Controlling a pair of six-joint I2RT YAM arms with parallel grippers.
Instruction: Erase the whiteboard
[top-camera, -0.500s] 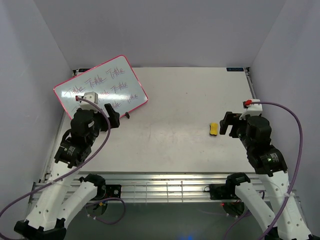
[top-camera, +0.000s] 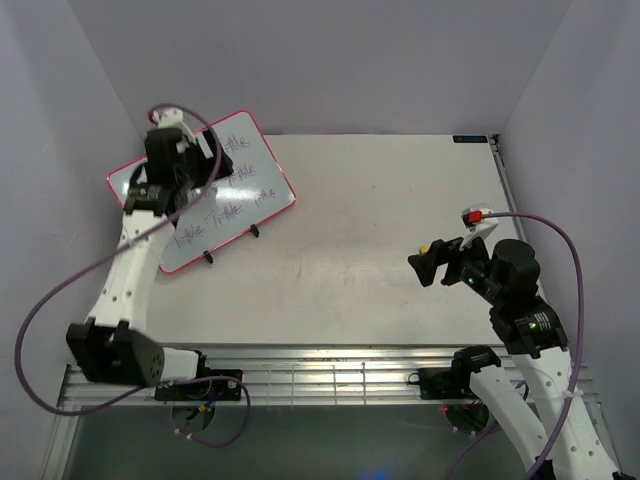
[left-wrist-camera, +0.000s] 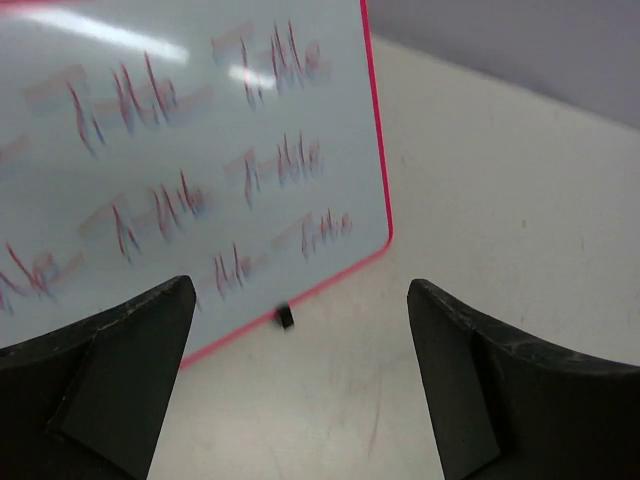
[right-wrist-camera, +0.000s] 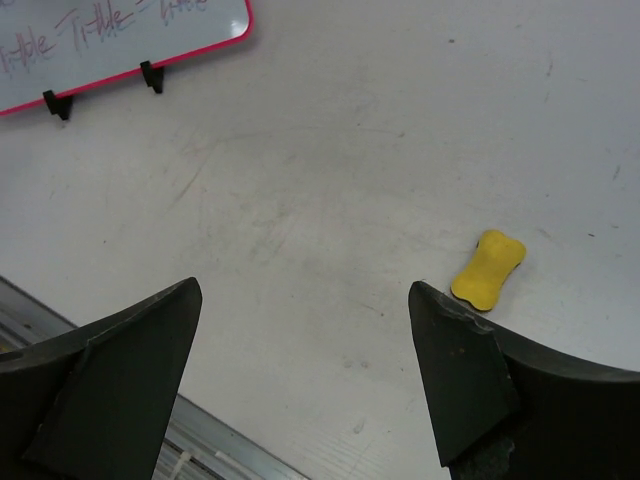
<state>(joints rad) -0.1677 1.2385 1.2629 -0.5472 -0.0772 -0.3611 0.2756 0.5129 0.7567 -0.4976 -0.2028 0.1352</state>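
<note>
Left gripper: jaws spread wide, holding nothing, raised above the whiteboard. The board is propped on small black legs at the far left corner of the table, its lower right corner ahead of the fingers and off to one side. Rows of pink-grey writing cover its face. Right gripper: jaws likewise spread and empty, well apart from the whiteboard, with a yellow eraser lying just beside one finger.
</note>
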